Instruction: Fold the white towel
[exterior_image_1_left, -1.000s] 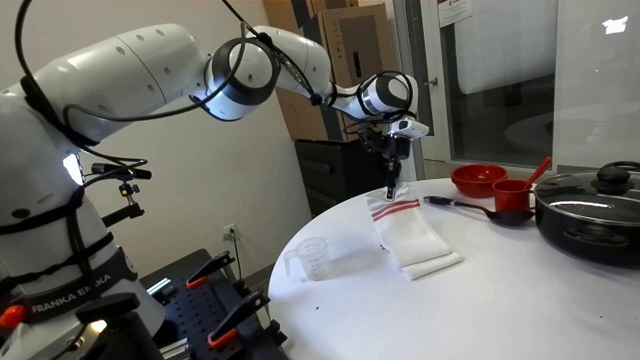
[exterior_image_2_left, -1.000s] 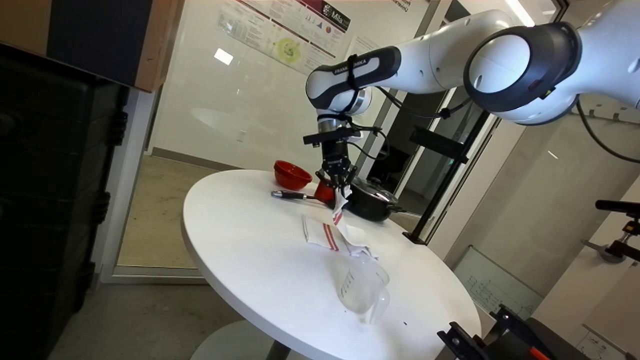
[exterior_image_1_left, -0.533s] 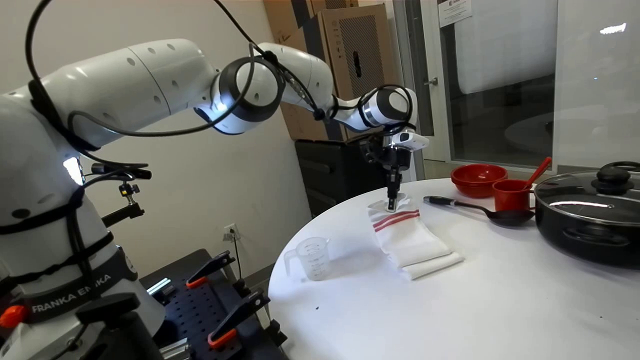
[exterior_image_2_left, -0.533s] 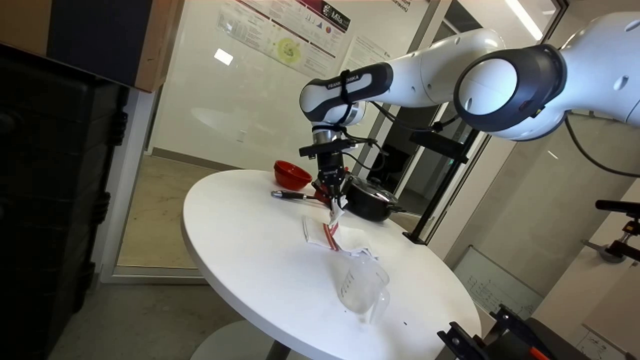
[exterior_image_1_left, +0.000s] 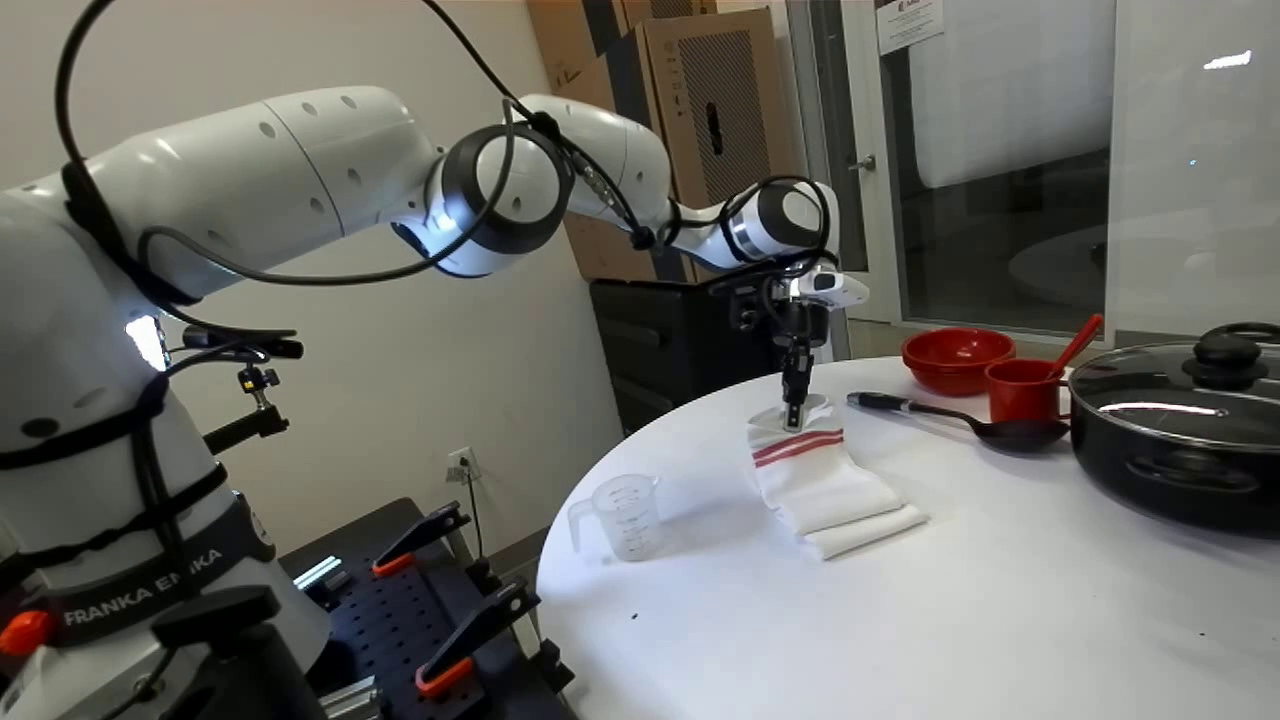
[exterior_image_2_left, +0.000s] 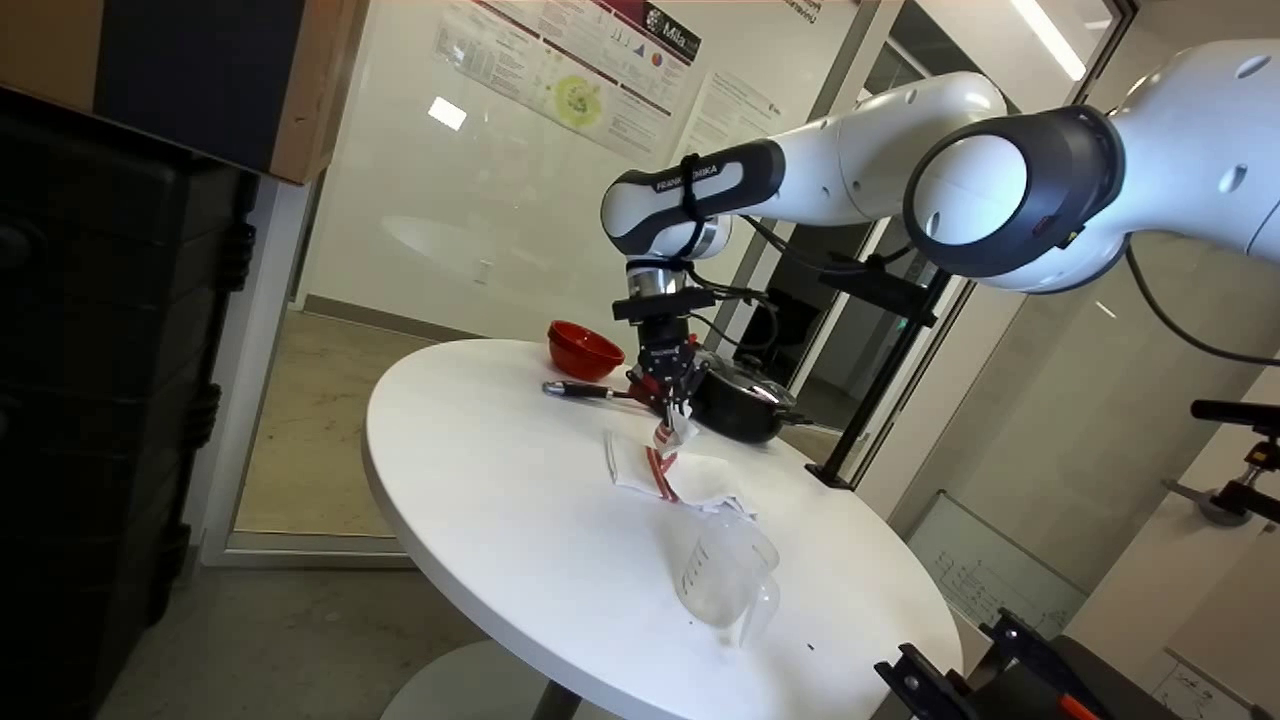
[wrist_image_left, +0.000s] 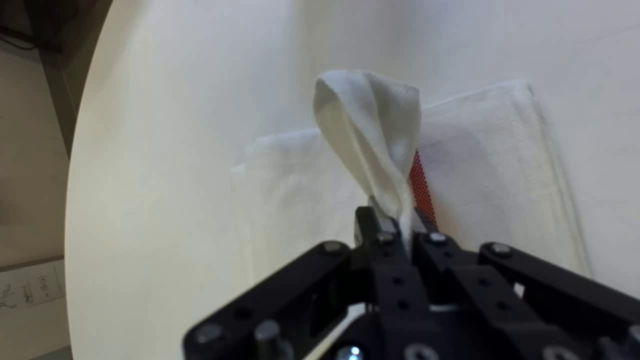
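On the round table (exterior_image_1_left: 720, 630) I see the white towel (exterior_image_1_left: 832, 488), its long axis slanting from upper left to lower right in both exterior views. I have the hand (wrist_image_left: 398, 225) pinched tight on a raised piece of it, near a red stripe (wrist_image_left: 422, 192).

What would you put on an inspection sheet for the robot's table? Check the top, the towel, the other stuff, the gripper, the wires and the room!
Surface: white round table, tiny dark specks.
Job's things: white towel, red-striped, lying in layers, one part pinched up.
Clutter: clear measuring cup, red bowls, black spoon, red mug, lidded black pot.
Gripper: shut on the white towel.
Cables: black, looping along the arm.
Surroundings: cardboard boxes, a poster with charts.
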